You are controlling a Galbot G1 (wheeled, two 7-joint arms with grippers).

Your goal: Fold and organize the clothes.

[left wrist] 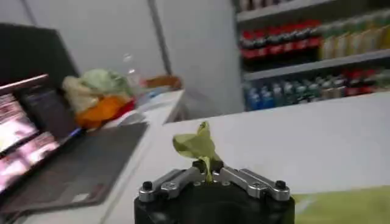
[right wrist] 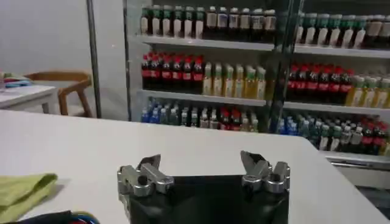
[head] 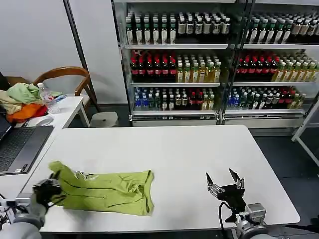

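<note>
White table (head: pixel 164 149): T-shirt (head: pixel 107 191) folded into a strip at seven o'clock, left gripper (head: pixel 50 190) pinching its edge. Right gripper (head: pixel 224 180) gapes empty at five o'clock. More folding comes next.

Bright, even indoor light, soft shadows; left wrist view blurred, head view sharp.

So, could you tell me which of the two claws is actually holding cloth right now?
The left claw, shut on a corner of the yellow-green T-shirt. The right claw is open over bare table.

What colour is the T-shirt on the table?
Lime yellow-green T-shirt; head view shows it best.
</note>
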